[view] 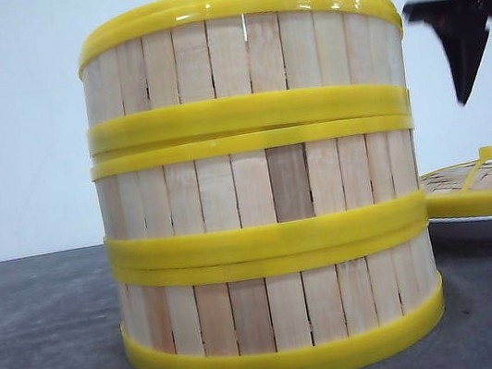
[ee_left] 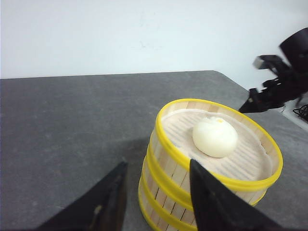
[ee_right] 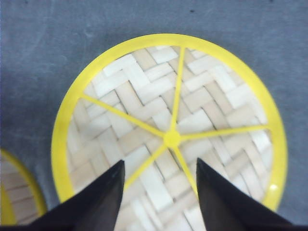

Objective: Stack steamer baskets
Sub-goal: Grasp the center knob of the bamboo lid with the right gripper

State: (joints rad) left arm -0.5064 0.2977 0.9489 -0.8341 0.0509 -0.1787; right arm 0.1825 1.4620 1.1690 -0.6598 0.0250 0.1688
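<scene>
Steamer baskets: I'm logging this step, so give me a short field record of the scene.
stack: three steamer baskets stacked upright on the grey table
top basket contents: one white bun
lid: woven lid off the stack, on a white plate at the right
left gripper: jaws open, empty, beside the stack
right gripper: jaws open, empty, above the lid

Not showing any readable text, label, brand, number or sign in any of the three views.
</scene>
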